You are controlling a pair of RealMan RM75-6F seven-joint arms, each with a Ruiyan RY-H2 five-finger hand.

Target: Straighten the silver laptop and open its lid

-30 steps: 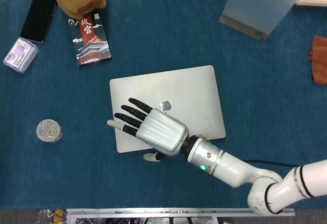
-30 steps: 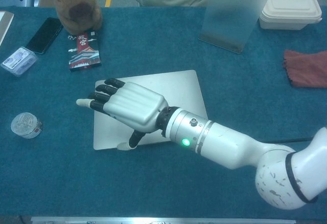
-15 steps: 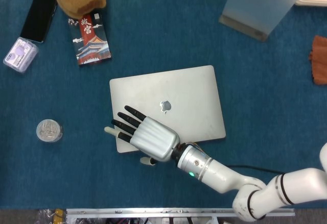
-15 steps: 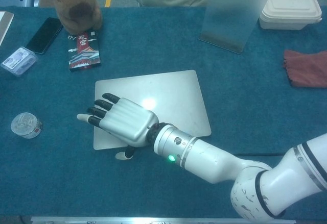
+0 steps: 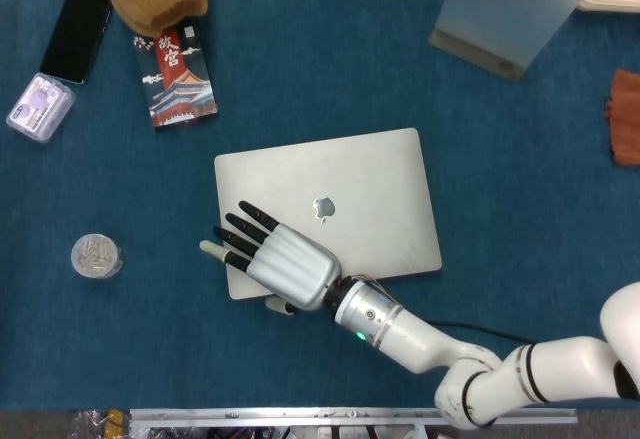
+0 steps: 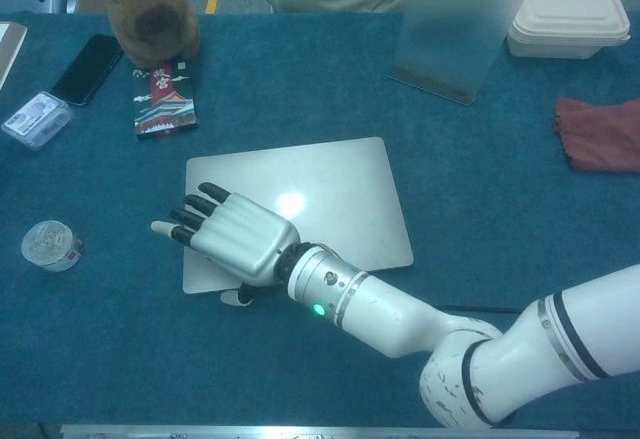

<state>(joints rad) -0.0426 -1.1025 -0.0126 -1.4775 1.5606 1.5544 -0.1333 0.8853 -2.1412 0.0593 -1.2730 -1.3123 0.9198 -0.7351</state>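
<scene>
I have the right hand (image 5: 285,267) spread flat, holding nothing, over the lower-left corner of the closed silver laptop (image 5: 340,194) at frame centre — a misplaced thumb risks dragging the base instead of lifting the lid.

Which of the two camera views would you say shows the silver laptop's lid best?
The head view: it looks straight down on the silver laptop, closed, logo visible. The chest view shows it slanted, with glare, the right hand covering its near-left corner.

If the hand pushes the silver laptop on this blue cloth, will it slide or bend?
The silver laptop looks like a rigid flat slab, so it should probably turn as one piece. The blue cloth may drag on it. The smooth lid might let the right hand slip.
</scene>
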